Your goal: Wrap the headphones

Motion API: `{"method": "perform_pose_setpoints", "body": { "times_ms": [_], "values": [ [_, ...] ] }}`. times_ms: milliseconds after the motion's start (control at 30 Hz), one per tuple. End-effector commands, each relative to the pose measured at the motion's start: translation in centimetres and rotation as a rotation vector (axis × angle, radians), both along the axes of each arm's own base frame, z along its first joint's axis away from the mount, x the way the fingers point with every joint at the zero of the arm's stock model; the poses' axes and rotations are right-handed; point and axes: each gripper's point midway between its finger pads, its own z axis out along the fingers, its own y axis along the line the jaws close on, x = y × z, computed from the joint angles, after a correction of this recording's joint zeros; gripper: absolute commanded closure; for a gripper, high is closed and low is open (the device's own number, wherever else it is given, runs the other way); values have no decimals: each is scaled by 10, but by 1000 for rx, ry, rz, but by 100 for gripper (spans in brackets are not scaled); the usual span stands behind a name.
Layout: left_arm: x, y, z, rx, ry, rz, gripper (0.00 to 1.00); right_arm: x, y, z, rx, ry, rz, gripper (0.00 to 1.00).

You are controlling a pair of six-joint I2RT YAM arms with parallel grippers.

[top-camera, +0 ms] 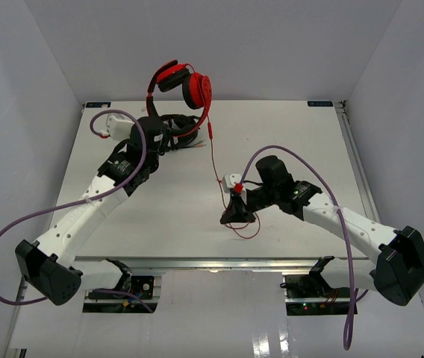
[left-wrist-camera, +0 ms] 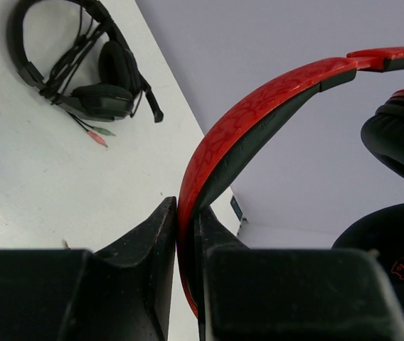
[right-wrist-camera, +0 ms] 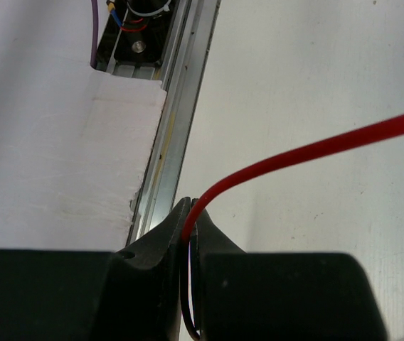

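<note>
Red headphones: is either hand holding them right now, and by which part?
Both. The left hand clamps the headband; the right hand pinches the thin red cable.

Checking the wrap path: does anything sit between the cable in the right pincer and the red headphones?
Nothing visible. The cable runs free from the right pincer up to the red headphones; black headphones lie left of it.

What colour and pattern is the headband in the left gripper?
Headband: red with darker crackle veining, black underside. Clearest from left wrist.
</note>
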Motion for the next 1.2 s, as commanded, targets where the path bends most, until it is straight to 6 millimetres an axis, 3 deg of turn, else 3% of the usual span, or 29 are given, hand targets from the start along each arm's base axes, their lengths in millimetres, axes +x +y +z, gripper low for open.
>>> {"method": "perform_pose_setpoints", "body": {
  "times_ms": [0,200,400,767,933,1167],
  "values": [
    [-26,2,76,-121,-227,-90,100,4,1,-9,-7,-31,-1,92],
    [-52,0,88,-133,-287,-191,100,11,-2,-9,-11,-47,-20,92],
    [-72,-20,100,-106,-336,-361,100,17,-6,-9,-15,-60,-38,92],
    [-120,-43,123,68,-504,-660,100,37,-11,-6,-30,-92,-87,92],
    [-143,-54,118,155,-530,-809,100,53,-18,-9,-45,-104,-140,92],
    [-161,-63,114,201,-545,-931,100,73,-25,-12,-71,-110,-208,92]
  ]
}}
